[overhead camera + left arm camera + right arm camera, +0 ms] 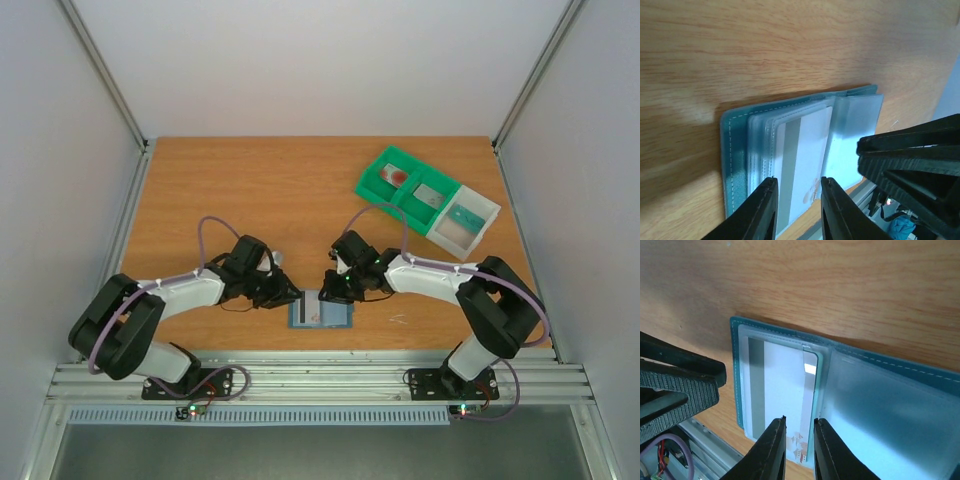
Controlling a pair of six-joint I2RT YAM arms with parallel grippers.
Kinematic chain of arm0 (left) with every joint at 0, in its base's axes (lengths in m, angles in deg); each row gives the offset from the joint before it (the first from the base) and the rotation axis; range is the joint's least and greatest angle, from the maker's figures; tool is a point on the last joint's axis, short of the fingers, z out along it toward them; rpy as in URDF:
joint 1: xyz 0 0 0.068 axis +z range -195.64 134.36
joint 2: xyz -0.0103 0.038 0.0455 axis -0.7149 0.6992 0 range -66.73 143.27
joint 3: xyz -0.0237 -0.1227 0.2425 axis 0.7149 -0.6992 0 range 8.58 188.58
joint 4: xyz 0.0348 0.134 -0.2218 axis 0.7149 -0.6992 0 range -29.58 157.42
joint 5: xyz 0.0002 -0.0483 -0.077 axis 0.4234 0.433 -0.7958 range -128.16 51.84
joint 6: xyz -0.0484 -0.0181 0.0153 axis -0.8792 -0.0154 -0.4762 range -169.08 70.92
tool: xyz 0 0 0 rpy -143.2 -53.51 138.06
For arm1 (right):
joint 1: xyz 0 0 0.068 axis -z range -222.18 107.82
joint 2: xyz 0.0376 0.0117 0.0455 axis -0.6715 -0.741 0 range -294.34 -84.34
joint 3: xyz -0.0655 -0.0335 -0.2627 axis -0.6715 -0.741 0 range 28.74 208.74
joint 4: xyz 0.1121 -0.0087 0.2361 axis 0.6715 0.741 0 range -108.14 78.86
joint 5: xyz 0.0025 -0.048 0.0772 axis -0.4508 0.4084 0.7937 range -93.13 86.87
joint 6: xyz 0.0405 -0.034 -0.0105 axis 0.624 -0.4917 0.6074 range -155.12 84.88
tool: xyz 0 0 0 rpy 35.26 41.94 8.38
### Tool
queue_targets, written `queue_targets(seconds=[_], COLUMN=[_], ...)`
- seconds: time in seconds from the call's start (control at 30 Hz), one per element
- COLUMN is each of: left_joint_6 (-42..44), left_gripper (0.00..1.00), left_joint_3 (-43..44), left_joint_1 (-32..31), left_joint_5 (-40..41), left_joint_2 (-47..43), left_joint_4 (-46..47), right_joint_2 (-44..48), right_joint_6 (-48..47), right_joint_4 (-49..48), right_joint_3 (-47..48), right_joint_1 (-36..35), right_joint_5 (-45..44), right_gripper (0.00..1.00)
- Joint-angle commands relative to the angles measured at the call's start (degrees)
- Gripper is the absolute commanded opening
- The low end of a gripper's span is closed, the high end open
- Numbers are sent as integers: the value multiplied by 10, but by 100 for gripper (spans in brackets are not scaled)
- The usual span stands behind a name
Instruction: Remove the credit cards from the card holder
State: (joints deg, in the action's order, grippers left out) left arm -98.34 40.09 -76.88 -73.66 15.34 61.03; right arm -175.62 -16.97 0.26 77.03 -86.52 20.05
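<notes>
Right claw (800, 420), narrowly parted over the card (782, 380), wants a firm pinch and slow pull, I judge; left claw (798, 180), likewise narrow, should pin the holder (890, 405).

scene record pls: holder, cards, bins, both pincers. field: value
card holder: open flat at near table edge, between the arms
white card: grey stripe, in holder's clear sleeve
bins: far right; reddish card, grey card, teal card, one per compartment
left pincer: at holder's far edge, jaws slightly apart, grip unclear
right pincer: at the same edge, narrow gap, grip unclear
</notes>
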Motion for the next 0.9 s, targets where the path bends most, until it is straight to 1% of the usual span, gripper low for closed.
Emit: queue_targets(seconds=[0.0,0.07,0.17,0.23,0.5,0.67,0.87], left_joint_6=[-13,-17,-20,-21,-15,-12,-6], left_gripper=[25,23,15,12,10,7,7], left_joint_3=[-1,-3,-11,-18,-28,-21,-20], left_joint_1=[-9,-14,-19,-21,-25,-26,-28], left_joint_5=[-12,-11,-4,3,10,23,31], left_joint_2=[4,13,26,31,57,58,53], left_joint_4=[36,46,58,58,83,68,45], right_joint_2=[-16,-25,-34,-39,-51,-58,-52], right_joint_6=[11,15,16,14,0,-1,-1], right_joint_4=[-24,-30,-33,-32,-34,-39,-58], right_joint_3=[-5,-6,-6,-5,-13,-12,-24], right_joint_1=[-15,-17,-18,-18,-18,-18,-18], right_joint_5=[20,23,20,16,17,19,15], right_gripper=[17,16,16,15,15,15,12])
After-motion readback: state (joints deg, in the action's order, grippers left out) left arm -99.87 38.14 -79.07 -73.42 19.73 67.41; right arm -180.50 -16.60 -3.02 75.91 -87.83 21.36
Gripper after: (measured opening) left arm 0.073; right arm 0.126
